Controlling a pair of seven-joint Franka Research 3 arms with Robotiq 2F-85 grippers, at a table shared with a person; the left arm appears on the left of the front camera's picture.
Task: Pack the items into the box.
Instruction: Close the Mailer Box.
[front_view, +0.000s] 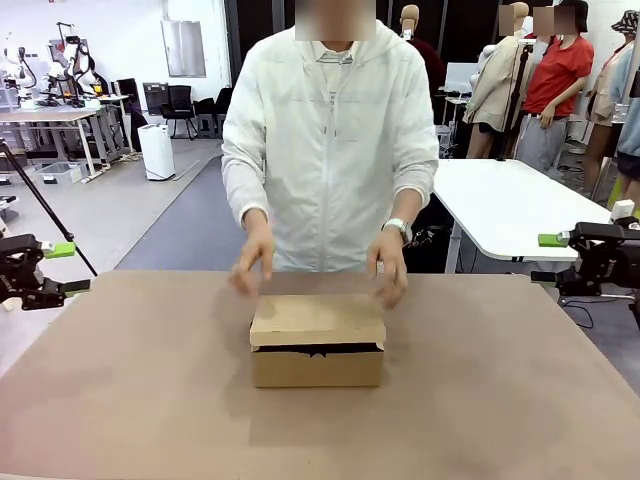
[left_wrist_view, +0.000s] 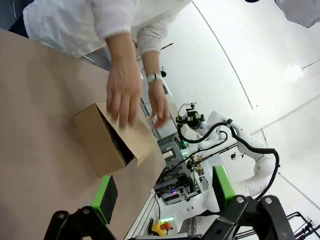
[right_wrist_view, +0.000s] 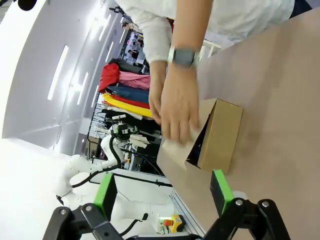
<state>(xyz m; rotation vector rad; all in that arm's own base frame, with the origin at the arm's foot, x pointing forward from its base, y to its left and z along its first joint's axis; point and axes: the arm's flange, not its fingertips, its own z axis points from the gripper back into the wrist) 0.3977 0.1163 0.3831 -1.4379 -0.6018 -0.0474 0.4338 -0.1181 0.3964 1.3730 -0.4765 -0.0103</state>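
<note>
- I see the box (front_view: 317, 340) sitting near the middle of the brown worktop (front_view: 500, 400), a bit toward the far side, with its front wall facing my camera.
- Its lid (front_view: 318, 320) is folded down over the top, almost flat; a dark slit stays open between the lid's front edge and the front wall.
- The person in a white jacket (front_view: 330, 150) stands at the far edge, both arms reaching over the box.
- The person's one hand (front_view: 254, 256) hovers at the box's back left corner; the other, with a wristwatch (front_view: 399, 229), hovers at the back right corner. Both look blurred.
- In the left wrist view the person's fingers rest on or just above the lid; I cannot tell whether they press it.
- I cannot see what lies inside the box; the slit shows only dark.
- My left hand (front_view: 62, 268) waits at the worktop's left edge, well apart from the box; its green pads (left_wrist_view: 105, 196) stand wide with nothing between them.
- My right hand (front_view: 551, 257) waits off the right edge, also well apart from the box; its pads (right_wrist_view: 221, 190) are spread wide and grip nothing.
</note>
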